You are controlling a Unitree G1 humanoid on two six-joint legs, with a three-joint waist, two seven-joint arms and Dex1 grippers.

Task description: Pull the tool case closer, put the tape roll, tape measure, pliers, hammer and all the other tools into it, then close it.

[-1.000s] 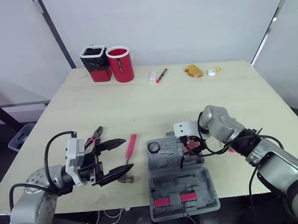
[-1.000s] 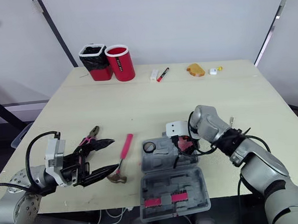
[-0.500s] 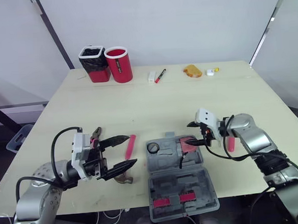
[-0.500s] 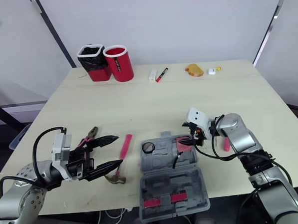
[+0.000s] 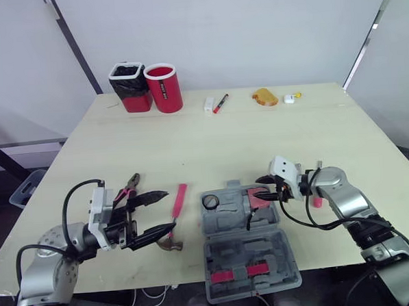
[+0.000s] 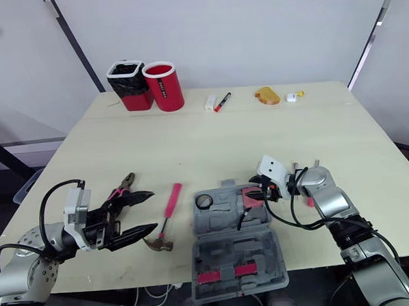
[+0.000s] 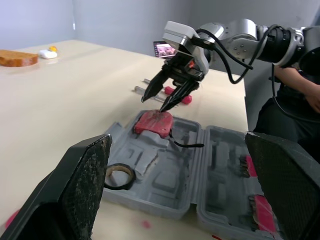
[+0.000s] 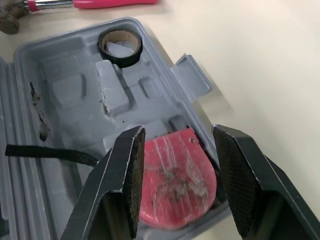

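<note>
My right gripper (image 7: 153,104) is closing, holding nothing, right over the tape measure (image 8: 177,180) lying in the tool case (image 8: 65,90). My worry: its loose strap (image 8: 50,152) trails toward the hinge and could jam the lid.

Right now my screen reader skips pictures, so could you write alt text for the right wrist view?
The right end effector is closing over a red tape measure lying in the open grey tool case. A black tape roll sits in another recess, and the hammer lies on the table beyond.
</note>
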